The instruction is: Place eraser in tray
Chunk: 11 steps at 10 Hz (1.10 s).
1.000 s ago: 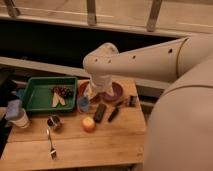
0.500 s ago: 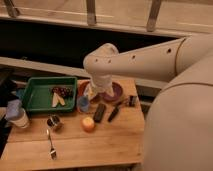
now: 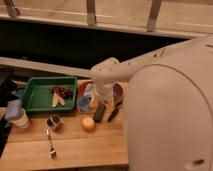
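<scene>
The eraser (image 3: 100, 113), a small black block, lies on the wooden table just right of the orange fruit (image 3: 88, 123). My gripper (image 3: 102, 100) hangs at the end of the white arm directly over the eraser's far end, open, with its tips close to the block. The green tray (image 3: 36, 99) sits at the left of the table, about a hand's width left of the gripper. It holds dark grapes (image 3: 62, 91) and pale food pieces (image 3: 57, 100).
A thin black pen-like stick (image 3: 115, 111) lies right of the eraser. A reddish bowl (image 3: 118, 92) and a blue cup (image 3: 83, 103) flank the gripper. A small can (image 3: 54, 122), a fork (image 3: 51, 144) and a white cup (image 3: 18, 117) stand front left. My white body fills the right.
</scene>
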Tool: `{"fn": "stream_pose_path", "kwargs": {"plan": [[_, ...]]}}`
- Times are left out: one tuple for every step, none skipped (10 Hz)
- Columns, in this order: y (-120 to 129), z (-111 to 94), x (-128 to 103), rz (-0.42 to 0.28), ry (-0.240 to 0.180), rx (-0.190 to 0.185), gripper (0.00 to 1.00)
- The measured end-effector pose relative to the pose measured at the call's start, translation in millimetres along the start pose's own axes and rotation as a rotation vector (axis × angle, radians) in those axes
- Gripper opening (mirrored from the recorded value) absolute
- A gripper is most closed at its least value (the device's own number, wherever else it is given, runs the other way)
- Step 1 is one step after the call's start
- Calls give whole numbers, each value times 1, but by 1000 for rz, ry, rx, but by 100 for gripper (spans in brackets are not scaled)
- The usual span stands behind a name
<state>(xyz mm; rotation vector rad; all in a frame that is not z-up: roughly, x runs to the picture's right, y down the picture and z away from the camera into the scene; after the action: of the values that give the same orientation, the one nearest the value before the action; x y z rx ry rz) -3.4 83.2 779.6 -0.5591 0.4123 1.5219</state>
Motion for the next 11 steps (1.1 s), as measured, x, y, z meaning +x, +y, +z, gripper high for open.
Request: {"fn": "stream_pose_path", "kwargs": {"plan": [[-2, 12, -5, 8, 20, 0, 70], [-6, 21, -14, 19, 35, -6, 70], [-12, 29, -24, 23, 54, -8, 70], [-17, 38, -34, 27, 73, -24, 70], [-22, 46, -42, 31, 87, -41, 70], [-27, 50, -46, 37, 95, -51, 70], [-27, 51, -47, 37, 96, -52, 70], [-25, 51, -46, 33, 97, -50, 70], [-25, 51, -45, 30, 96, -44, 70], [-24, 50, -42, 28, 87, -22, 70], [-16, 52, -38, 24, 84, -18, 70]]}}
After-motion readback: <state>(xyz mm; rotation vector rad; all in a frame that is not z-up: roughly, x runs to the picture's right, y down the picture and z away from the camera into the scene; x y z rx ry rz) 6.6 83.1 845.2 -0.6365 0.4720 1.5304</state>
